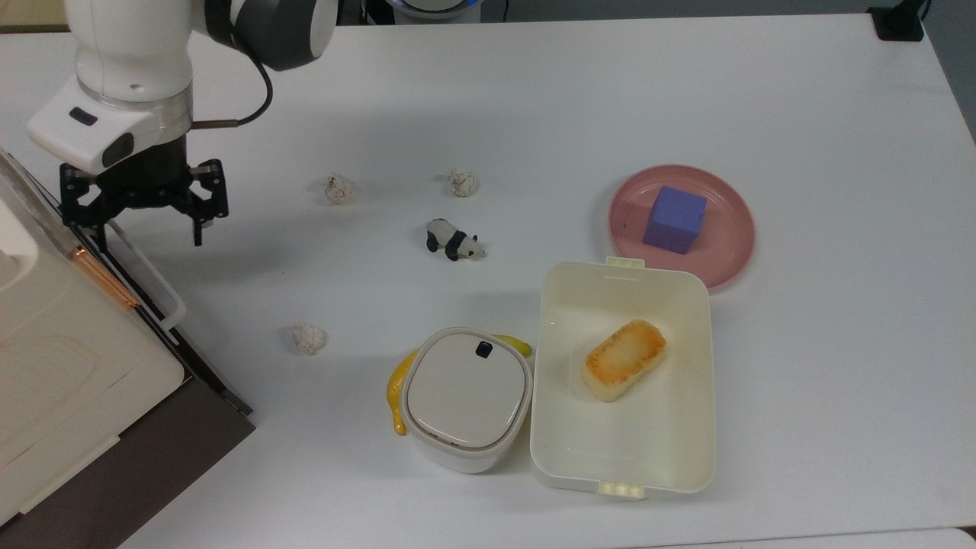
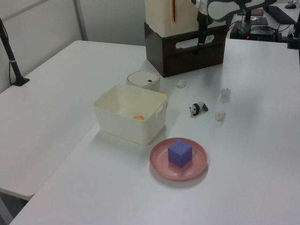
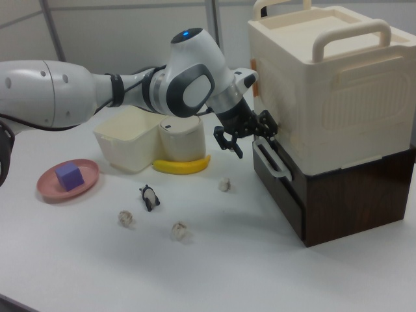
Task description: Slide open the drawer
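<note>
The white surface (image 1: 534,99) in the top view holds the closed drawer (image 1: 194,366) at the top view's left, its white handle (image 1: 141,267) facing out for gripping. There my claw (image 1: 145,232), spread wide, hangs over the handle's far end. In the right view my arm reaches from the right view's left, wrist angled down.

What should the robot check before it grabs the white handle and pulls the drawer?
1. Gripper open: ok.
2. Gripper beside the white handle at its far end: ok.
3. Fingers around the handle: not ok, none closed on it.
4. Drawer shut, ready to pull: ok.
5. Pull path in front: the paper ball lies nearest, off to one side; cannot tell if the drawer will reach it.
</note>
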You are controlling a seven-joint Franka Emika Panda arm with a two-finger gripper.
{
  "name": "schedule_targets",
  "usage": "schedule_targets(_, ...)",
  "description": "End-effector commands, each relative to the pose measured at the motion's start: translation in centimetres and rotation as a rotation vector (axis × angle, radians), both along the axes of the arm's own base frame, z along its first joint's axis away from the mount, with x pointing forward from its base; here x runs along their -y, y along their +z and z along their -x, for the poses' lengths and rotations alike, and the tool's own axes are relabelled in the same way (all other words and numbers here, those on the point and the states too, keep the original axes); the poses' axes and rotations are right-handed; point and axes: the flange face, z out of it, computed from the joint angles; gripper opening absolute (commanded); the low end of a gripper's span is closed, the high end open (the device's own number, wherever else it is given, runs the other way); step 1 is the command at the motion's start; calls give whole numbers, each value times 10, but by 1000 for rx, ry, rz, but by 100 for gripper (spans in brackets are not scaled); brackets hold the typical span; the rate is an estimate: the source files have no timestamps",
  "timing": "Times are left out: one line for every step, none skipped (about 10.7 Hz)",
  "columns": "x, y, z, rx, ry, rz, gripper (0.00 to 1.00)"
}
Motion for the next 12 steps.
schedule_targets(7,-6,-5,1,25,51,93)
schedule_targets(5,-7,-5,-7,40,58,90)
schedule_targets(-1,-8,-7,-9,50,55,88)
schedule_targets(-5,-12,-7,-17,52,50,86)
schedule_targets(-8,-17,-7,-27,59,48,84)
schedule_targets(-10,-21,-6,-37,67,56,83)
schedule_targets(-10,-27,-5,-56,79,66,82)
schedule_targets(-13,-33,-4,-73,88,72,80)
schedule_targets(-25,-36,-6,-78,103,70,72)
schedule_targets(-27,-39,-6,-84,104,67,64)
schedule_targets(-31,-39,-6,-87,108,66,55)
schedule_targets(-39,-34,-7,-82,118,64,49)
